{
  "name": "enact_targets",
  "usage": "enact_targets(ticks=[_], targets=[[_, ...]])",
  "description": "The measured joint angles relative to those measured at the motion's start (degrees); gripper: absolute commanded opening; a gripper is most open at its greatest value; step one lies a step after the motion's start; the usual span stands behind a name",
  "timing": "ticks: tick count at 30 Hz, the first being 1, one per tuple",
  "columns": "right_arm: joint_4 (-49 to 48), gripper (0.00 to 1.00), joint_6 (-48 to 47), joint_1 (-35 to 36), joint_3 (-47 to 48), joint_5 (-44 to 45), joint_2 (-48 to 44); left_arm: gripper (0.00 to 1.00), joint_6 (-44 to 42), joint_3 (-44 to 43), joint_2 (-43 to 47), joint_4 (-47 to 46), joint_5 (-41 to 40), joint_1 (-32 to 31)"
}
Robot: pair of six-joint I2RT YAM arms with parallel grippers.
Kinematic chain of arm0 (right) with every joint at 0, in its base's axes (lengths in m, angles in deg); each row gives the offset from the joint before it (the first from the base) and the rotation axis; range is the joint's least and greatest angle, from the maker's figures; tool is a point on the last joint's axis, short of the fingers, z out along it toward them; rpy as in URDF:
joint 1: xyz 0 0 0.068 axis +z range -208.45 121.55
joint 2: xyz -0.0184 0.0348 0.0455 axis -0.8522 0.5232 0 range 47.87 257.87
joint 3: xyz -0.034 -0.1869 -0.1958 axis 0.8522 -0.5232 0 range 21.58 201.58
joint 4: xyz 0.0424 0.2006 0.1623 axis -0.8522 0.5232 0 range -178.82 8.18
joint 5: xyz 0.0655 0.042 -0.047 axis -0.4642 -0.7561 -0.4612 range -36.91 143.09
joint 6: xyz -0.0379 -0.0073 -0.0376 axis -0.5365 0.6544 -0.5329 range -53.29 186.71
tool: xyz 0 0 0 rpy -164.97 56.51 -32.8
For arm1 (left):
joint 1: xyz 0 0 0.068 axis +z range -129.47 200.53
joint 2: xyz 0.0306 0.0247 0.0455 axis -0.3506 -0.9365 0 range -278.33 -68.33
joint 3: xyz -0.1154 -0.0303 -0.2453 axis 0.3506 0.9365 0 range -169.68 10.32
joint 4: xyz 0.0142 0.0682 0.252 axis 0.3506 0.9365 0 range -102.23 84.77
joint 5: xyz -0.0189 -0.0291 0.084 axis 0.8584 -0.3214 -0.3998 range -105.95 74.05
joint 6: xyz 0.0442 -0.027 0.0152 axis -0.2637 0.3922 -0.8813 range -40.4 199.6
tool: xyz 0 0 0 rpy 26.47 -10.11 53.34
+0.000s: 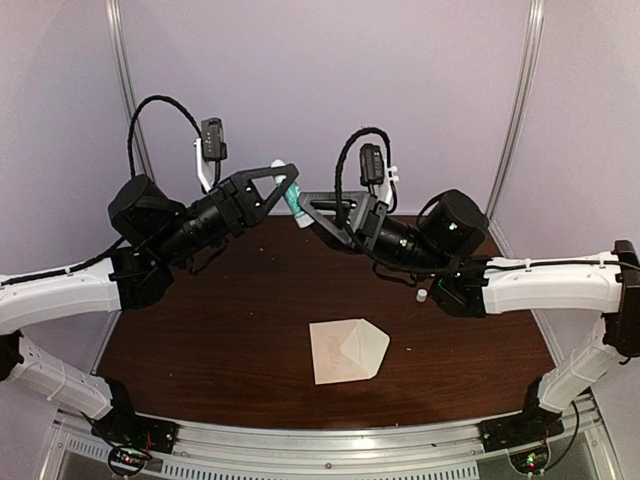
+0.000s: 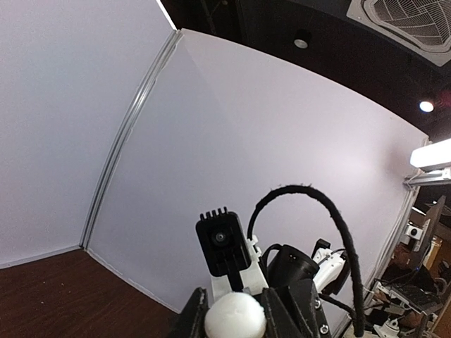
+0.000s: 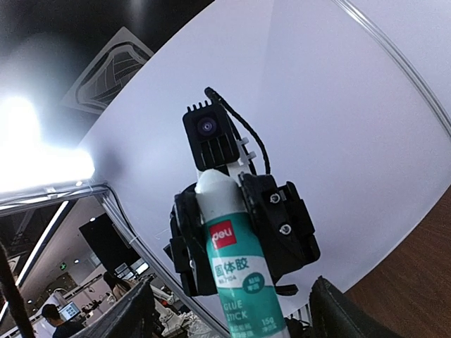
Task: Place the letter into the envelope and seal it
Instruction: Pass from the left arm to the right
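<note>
The left gripper (image 1: 288, 185) is pinching a glue stick (image 3: 239, 274), its black fingers (image 3: 187, 246) pressing on both sides of the white and green tube. In the left wrist view the round white end of the stick is sitting between those fingers at the bottom edge. The stick is hanging in the air above the far part of the table (image 1: 230, 330), with its white tip pointing up toward the left wrist camera in the right wrist view.

The right gripper (image 1: 310, 207) is standing spread, facing the left one. Its two fingers (image 3: 130, 317) are showing wide apart at the bottom corners of its own view, with the tube between them and a gap on each side. Both grippers are meeting near the back wall.

A small white cap (image 1: 422, 296) is lying on the table just beside the right arm.

The envelope (image 1: 347, 352) is lying flat on the dark table, near its front edge and well apart from both grippers, its pointed flap aiming toward the right side.
</note>
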Motion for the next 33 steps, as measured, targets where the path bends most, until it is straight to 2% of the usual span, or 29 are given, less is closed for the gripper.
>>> enact_targets(ticks=[4,12,21,25,28,30,33], targets=[[-3.1,0.65,2.6,0.0,1.5,-0.4,2.2,0.07,0.0,-0.3,-1.6,-1.1,0.0,-0.5],[-7.6,0.43,5.7,0.0,2.3,-0.5,3.6,0.07,0.3,-1.0,-3.0,-5.0,0.1,-1.1],[-9.2,0.25,5.7,0.0,2.3,-0.1,3.6,0.08,1.1,-1.0,-3.2,-7.7,0.0,-1.5],[-10.1,0.14,4.6,0.0,2.3,-0.4,3.6,0.12,2.9,-1.0,-3.4,-8.3,-0.2,-1.5],[-10.3,0.13,4.1,0.0,2.3,-0.3,3.6,0.26,3.3,-1.0,-3.4,-8.4,-0.2,-1.5],[-10.1,0.12,3.6,0.0,2.1,-0.2,3.5,0.44,3.4,-1.0,-3.4,-8.0,-0.3,-1.5],[-8.2,0.12,2.1,0.0,1.4,1.2,2.2,0.61,2.5,-1.0,-3.2,-5.6,-1.0,-1.5]])
